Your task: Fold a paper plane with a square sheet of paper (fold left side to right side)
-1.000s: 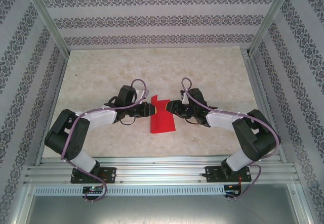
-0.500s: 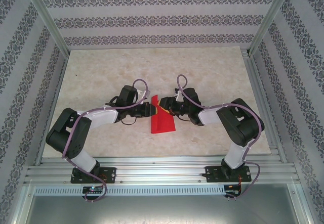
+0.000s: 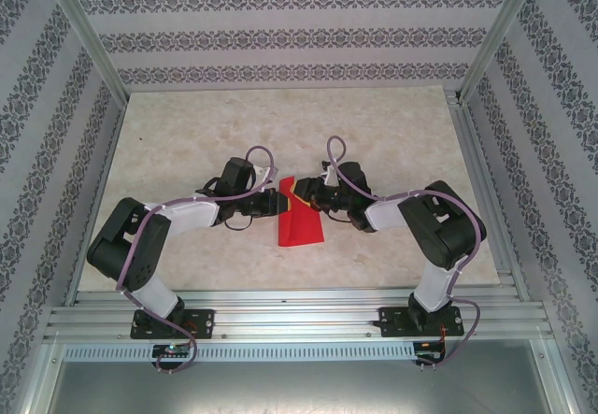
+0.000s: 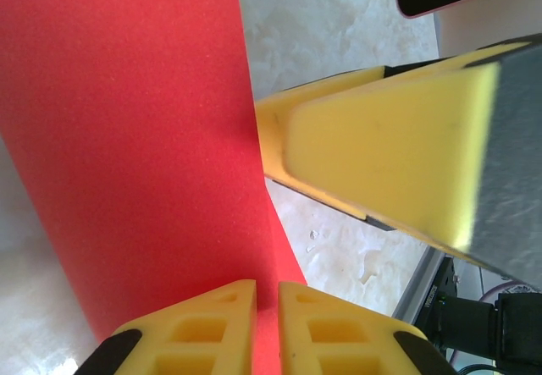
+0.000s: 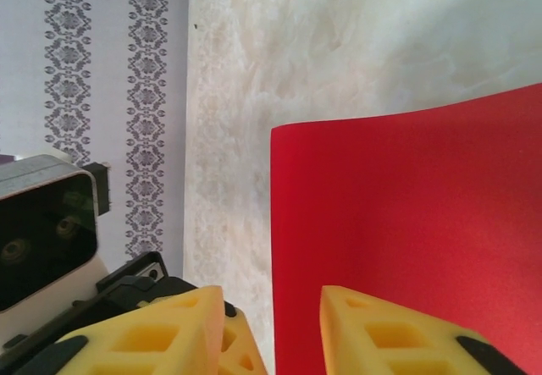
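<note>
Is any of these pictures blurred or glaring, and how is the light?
Top external view: even, soft light, faint shadows under the arms, red paper crisp. Left wrist view: the paper looks grainy; the right gripper's finger, close to the lens, is slightly soft. Right wrist view: sharp, with a mild sheen on the table.

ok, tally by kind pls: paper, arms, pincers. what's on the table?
red sheet of paper: 1
arms: 2 (left arm, right arm)
pincers: 2 (left pincer, right pincer)
total: 5
</note>
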Robot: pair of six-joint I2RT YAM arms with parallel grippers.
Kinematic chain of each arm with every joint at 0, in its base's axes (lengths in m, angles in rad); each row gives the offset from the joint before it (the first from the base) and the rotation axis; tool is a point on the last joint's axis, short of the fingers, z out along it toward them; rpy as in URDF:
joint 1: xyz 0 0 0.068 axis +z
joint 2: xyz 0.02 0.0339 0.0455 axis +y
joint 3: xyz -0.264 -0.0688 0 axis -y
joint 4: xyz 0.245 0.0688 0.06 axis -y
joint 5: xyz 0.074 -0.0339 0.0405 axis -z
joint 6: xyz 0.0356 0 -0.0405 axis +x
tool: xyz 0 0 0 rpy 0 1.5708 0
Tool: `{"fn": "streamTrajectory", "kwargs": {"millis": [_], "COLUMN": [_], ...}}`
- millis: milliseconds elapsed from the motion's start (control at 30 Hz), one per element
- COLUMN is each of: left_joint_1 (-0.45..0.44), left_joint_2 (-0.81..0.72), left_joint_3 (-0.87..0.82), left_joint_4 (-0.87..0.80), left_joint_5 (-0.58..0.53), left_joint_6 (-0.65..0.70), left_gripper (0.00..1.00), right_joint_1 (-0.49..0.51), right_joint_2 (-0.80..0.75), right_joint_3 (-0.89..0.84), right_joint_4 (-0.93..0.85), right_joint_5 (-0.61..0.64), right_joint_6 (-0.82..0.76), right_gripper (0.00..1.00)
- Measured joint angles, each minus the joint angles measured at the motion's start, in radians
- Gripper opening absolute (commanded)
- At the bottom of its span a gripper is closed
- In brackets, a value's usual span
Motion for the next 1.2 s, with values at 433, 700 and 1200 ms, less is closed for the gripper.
{"fn": "streamTrajectory", "kwargs": {"millis": [433, 700, 1200], "left_joint_1": [0.0, 0.0, -0.015], "left_joint_2": [-0.009, -0.161, 0.004], "left_joint_3": [0.008, 0.021, 0.109], "left_joint_4": [-0.01, -0.148, -0.275], "left_joint_5": [-0.005, -0.107, -0.238], "left_joint_6": [0.004, 0.055, 0.057], "left_gripper": [0.35, 0.64, 0.72], "right_joint_1": [0.014, -0.039, -0.095], "right_joint_2": [0.0, -0.004, 0.0], "right_joint_3": [0.059, 0.155, 0.188], "right_joint_4": [-0.158, -0.379, -0.523], "right_joint_5": [0.009, 0.008, 0.008], "right_joint_6": [-0.095, -0.274, -0.397], "right_gripper": [0.03, 0.04, 0.05]}}
